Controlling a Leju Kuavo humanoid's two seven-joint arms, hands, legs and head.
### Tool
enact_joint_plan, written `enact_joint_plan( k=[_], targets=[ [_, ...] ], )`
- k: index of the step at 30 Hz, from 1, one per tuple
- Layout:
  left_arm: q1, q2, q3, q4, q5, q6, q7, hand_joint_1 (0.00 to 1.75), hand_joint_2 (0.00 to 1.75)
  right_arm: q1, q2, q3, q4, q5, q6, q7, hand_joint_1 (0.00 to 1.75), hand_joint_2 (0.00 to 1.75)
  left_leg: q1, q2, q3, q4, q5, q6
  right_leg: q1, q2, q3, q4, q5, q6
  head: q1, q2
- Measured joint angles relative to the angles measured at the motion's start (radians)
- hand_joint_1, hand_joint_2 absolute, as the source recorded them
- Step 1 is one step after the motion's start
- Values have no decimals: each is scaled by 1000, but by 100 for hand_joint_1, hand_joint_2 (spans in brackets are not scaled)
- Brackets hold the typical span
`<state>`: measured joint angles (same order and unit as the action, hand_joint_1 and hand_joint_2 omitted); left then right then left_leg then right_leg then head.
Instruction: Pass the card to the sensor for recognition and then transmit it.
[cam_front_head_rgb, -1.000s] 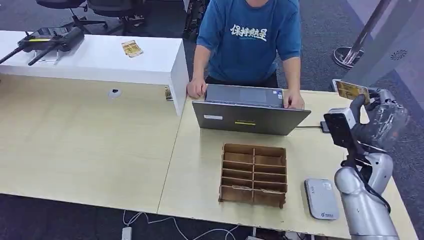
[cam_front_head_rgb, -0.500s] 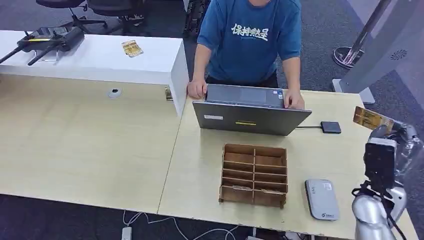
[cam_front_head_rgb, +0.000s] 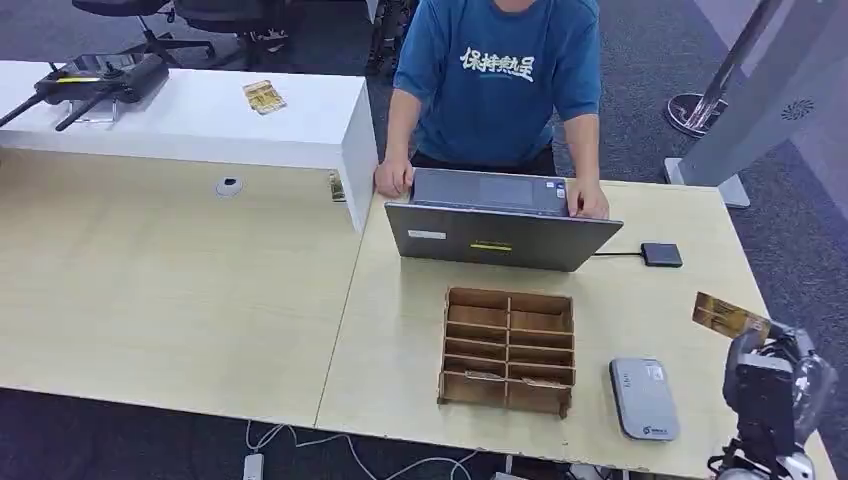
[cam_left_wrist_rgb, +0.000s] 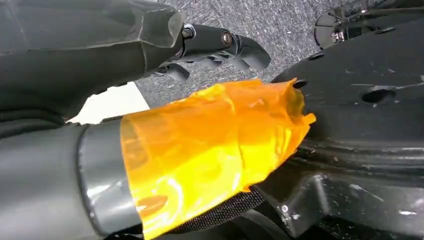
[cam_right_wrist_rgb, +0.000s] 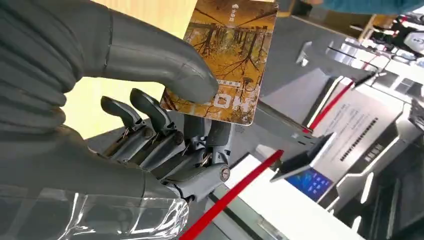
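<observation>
A card (cam_front_head_rgb: 730, 318) printed with yellow autumn trees sticks up at the table's near right corner. My right hand (cam_front_head_rgb: 772, 372) pinches it. In the right wrist view the thick thumb (cam_right_wrist_rgb: 160, 65) presses the card (cam_right_wrist_rgb: 227, 55) against the darker fingers (cam_right_wrist_rgb: 150, 125) behind it. The grey card sensor (cam_front_head_rgb: 643, 398) lies flat on the table, left of and a little nearer than the held card. My left hand (cam_left_wrist_rgb: 125, 75) hangs over dark carpet with nothing in it. Its thumb is wrapped in orange tape (cam_left_wrist_rgb: 210, 145), and its fingers (cam_left_wrist_rgb: 220, 47) stay apart from the thumb.
A wooden slotted organizer (cam_front_head_rgb: 508, 350) stands left of the sensor. Behind it sits a grey laptop (cam_front_head_rgb: 500, 235), and a person in a blue shirt (cam_front_head_rgb: 495, 75) has both hands on it. A small black box (cam_front_head_rgb: 661, 254) with a cable lies right of the laptop. The table edge (cam_front_head_rgb: 780, 340) runs close beside my right hand.
My right arm has dropped and pulled back with the card, from high over the table's far right to low at its near right corner by the sensor. The person and laptop stay put.
</observation>
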<state>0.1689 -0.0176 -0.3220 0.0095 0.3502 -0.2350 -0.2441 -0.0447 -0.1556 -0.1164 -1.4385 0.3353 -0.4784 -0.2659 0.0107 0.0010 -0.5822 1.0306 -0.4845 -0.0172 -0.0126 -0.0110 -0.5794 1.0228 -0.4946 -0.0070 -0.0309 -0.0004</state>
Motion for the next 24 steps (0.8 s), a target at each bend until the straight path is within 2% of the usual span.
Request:
enact_joint_plan(
  k=[24],
  targets=[
    [1,-1,0,0,14,-5,-2,0,0,50,0,-35,86,31,37,23,175,175,0,0,0,0,0,0,0,0,0,0,0,0,0,0]
  ],
)
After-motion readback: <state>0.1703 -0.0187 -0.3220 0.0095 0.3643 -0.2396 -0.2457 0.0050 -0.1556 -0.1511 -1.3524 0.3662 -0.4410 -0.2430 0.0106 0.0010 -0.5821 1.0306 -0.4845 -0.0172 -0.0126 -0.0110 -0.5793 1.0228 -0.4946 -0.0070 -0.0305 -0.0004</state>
